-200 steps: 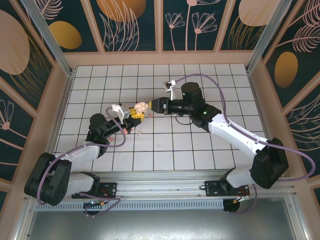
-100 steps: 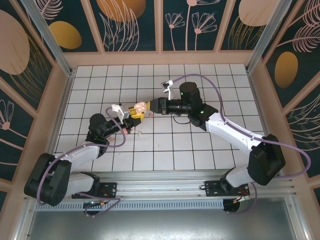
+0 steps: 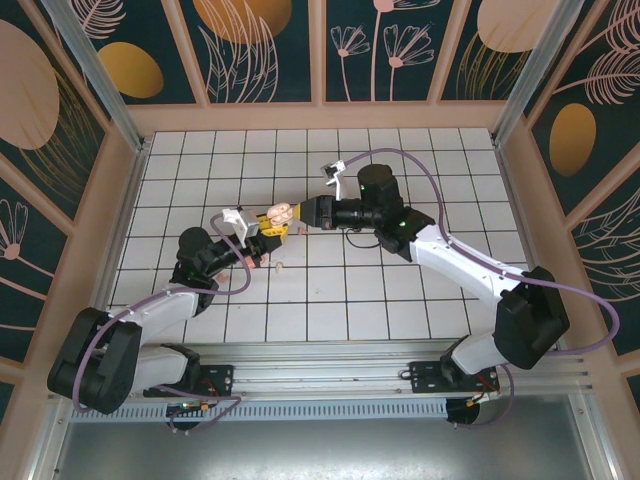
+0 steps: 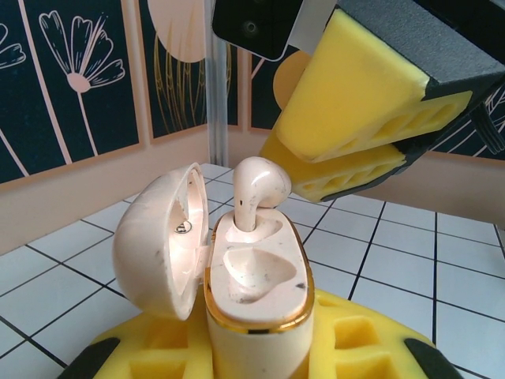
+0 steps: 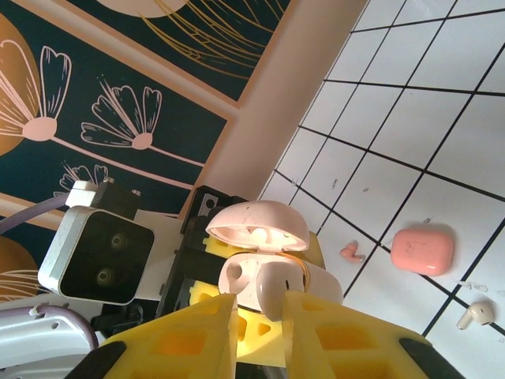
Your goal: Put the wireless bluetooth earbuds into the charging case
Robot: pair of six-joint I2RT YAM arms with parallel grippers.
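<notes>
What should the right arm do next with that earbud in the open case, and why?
Probably press the earbud down with the shut right gripper. It stands tall in the far slot of the case, its head well above the gold rim, so it looks unseated. The fingers sit close beside its head.

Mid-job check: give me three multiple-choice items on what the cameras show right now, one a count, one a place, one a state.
1. How many earbuds stand in the cream case?
A) none B) one C) two

2. Where is the pink case?
A) on top of the cream case B) lying on the tiled table C) inside the cream case

3. The cream case's lid is:
A) shut B) taken off C) swung open

Key:
1 B: one earbud stands upright in the far slot and the near slot is bare.
2 B: it lies closed on a tile, apart from the cream case.
3 C: the lid is tipped back at its hinge, its inside showing.
</notes>
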